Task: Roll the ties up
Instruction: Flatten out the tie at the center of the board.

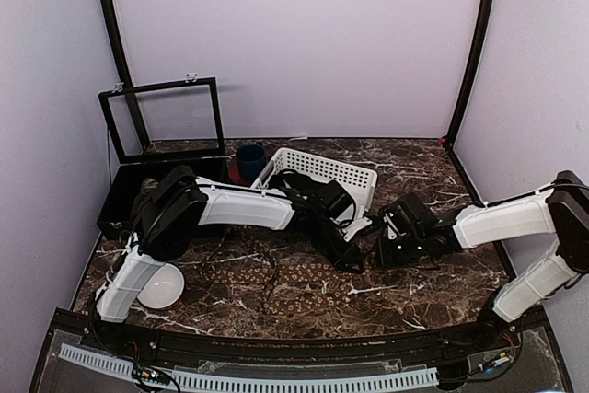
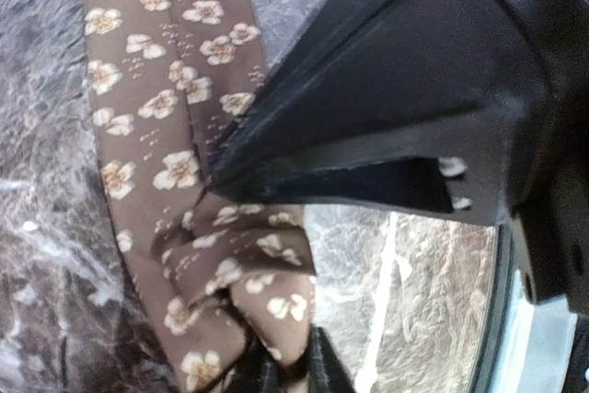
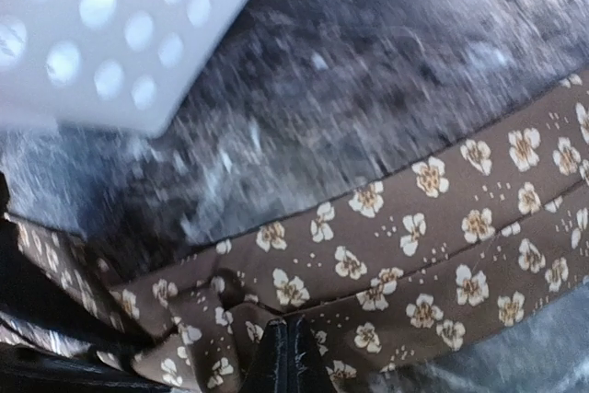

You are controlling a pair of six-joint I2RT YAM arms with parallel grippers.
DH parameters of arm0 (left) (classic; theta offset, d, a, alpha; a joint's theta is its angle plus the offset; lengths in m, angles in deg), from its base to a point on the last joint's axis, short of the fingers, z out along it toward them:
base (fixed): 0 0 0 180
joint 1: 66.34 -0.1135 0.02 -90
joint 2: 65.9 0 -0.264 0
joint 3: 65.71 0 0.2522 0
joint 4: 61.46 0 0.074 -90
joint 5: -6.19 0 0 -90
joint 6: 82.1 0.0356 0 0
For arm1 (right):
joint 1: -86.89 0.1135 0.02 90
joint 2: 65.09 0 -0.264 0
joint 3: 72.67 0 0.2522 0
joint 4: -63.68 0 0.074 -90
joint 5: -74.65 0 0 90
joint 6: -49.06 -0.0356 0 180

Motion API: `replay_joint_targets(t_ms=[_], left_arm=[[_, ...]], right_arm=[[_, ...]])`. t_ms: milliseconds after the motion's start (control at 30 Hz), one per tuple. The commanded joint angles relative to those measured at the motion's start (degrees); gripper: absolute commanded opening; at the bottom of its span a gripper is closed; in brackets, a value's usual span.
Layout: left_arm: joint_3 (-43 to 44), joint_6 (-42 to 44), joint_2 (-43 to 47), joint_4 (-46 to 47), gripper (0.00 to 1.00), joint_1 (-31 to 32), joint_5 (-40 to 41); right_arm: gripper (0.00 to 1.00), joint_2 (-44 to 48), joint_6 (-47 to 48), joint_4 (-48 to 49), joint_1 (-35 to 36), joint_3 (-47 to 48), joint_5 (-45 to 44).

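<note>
Top external: one tie (image 1: 296, 280), one basket (image 1: 324, 168).

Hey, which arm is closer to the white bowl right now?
Left. The left arm has its lower link right against the white bowl at the near left; the right arm reaches in from the opposite side.

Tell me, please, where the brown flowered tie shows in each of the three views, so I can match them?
Top external: the tie lies across the near middle of the table.
Left wrist: the tie runs down the left side, bunched near the bottom edge.
Right wrist: the tie crosses the lower half, rising rightward.
Shared landmark: the dark marble table beneath it.
</note>
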Motion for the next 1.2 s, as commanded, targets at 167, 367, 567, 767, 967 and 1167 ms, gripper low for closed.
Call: replay_joint_targets(t_ms=[167, 367, 567, 767, 967, 1167], left_arm=[[-4.3, 0.3, 4.3, 0.3, 0.41, 0.7, 3.0], [-5.6, 0.4, 6.6, 0.6, 0.51, 0.6, 3.5], [-10.4, -0.4, 10.0, 3.3, 0.61, -0.4, 2.9], [-13.5, 0.0, 12.4, 4.9, 0.73, -1.3, 1.1], [-17.4, -0.1, 16.0, 8.8, 0.81, -2.8, -0.5], [-17.2, 2.8, 15.9, 6.9, 0.80, -3.0, -1.7]], right_arm=[[0.00, 8.1, -1.5, -10.2, 0.5, -0.6, -3.7], [0.00, 11.0, -1.8, -9.8, -1.5, -2.1, -4.1], [0.00, 12.6, -0.3, -8.0, -5.2, -2.9, -3.1], [0.00, 14.0, 1.5, -5.0, -8.8, -3.7, -0.7], [0.00, 14.3, 3.6, -3.5, -12.4, -4.3, 0.2], [0.00, 11.8, 5.1, 0.4, -15.4, -4.5, 3.8]])
